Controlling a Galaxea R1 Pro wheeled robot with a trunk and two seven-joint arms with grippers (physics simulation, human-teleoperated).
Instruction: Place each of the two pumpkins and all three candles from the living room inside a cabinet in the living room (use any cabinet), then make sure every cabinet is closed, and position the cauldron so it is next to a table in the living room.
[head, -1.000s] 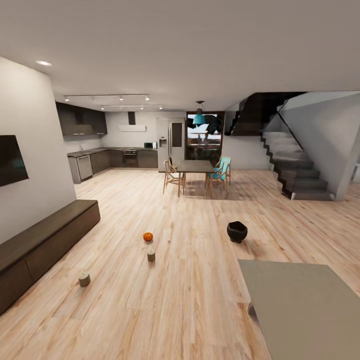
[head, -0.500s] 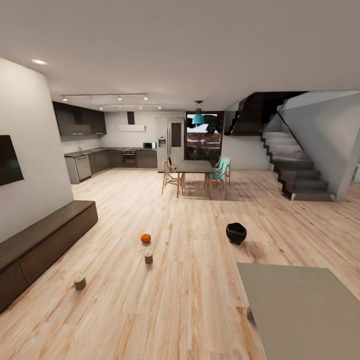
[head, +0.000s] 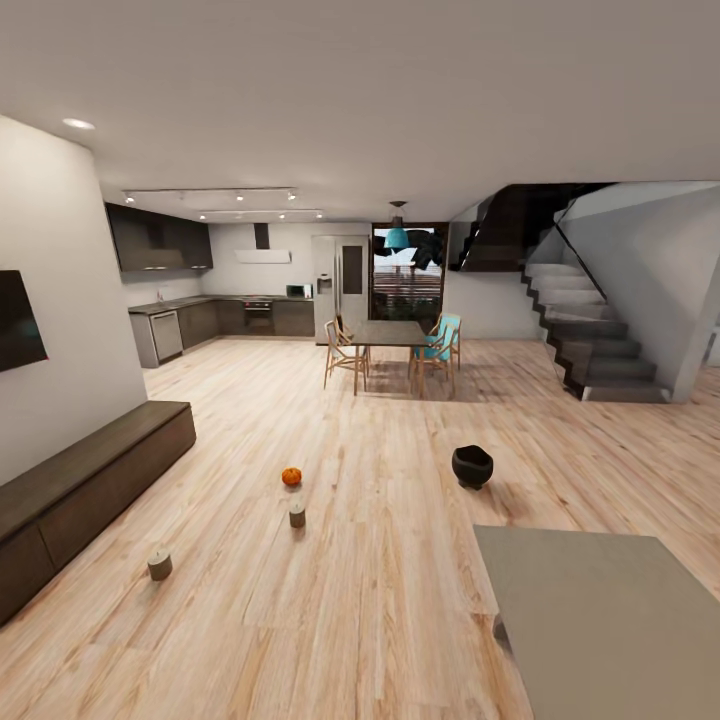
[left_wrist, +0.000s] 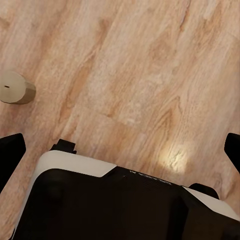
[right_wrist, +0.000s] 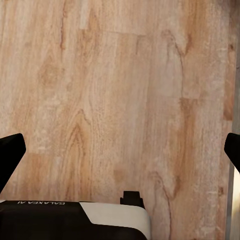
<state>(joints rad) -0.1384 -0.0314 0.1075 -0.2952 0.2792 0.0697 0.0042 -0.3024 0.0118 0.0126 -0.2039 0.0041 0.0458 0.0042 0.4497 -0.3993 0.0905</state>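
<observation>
Wood floor lies below both end effectors, fingers spread wide, empty.

The coffee table and dark cabinet run off the head view's edges; both wrist views crop each gripper's fingertips

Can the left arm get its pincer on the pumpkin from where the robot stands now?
Probably not. The pumpkin sits far out on the floor, well ahead of the robot. The left pincer hangs open over bare boards near a candle. Nothing blocks the way; the base would need to drive closer.
</observation>
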